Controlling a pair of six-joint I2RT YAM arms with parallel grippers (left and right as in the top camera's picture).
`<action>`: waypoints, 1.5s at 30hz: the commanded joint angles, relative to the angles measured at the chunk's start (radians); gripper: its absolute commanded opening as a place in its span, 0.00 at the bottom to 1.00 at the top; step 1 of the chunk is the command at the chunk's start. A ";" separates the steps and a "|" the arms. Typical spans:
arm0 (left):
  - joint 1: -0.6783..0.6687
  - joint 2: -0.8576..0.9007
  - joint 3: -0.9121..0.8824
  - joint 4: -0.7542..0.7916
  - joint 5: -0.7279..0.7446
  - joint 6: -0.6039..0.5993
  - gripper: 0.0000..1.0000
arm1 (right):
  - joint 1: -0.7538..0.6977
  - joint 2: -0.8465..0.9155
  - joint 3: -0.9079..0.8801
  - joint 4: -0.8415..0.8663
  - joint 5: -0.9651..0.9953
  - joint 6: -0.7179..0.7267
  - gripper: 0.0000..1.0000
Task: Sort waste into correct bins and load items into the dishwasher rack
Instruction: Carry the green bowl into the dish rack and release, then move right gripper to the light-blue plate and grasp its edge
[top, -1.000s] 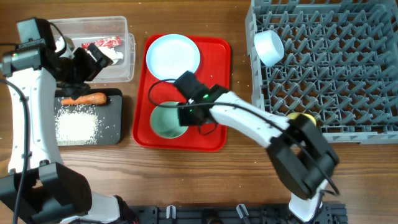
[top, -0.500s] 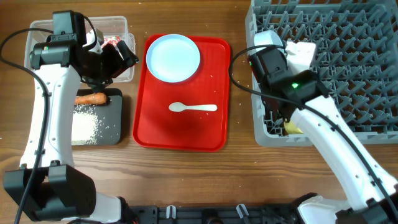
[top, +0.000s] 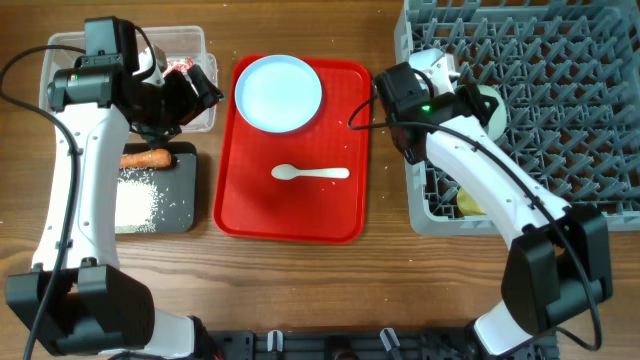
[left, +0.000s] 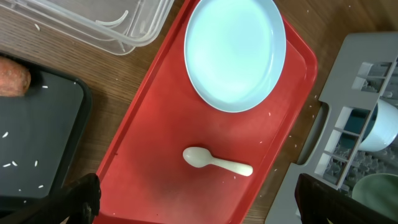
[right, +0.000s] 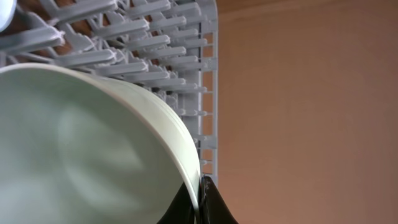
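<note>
The desk (top: 300, 285) is brown wood with visible grain. The red tray (top: 300, 215) is glossy plastic, and the pale blue plate (top: 278, 92) and white spoon (top: 310, 173) look smooth. The dishwasher rack (top: 560, 120) is matt grey moulded plastic. Between the black right fingers (right: 214, 208), the pale green bowl (right: 93, 155) has a smooth, softly shiny surface.

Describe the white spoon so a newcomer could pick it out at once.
Start at the flat red tray beside the big grey rack. On it, nearer the robot than the round pale blue plate, lies the white spoon: the only slim, handled thing there.
</note>
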 joint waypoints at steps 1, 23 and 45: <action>-0.002 -0.025 0.010 0.002 -0.006 -0.002 1.00 | -0.025 0.020 -0.005 0.002 0.013 -0.041 0.04; -0.002 -0.025 0.010 0.002 -0.006 -0.002 1.00 | 0.067 0.020 -0.005 -0.059 -0.475 -0.030 0.47; -0.002 -0.025 0.010 0.002 -0.006 -0.002 1.00 | 0.154 -0.154 0.125 0.036 -0.814 0.127 1.00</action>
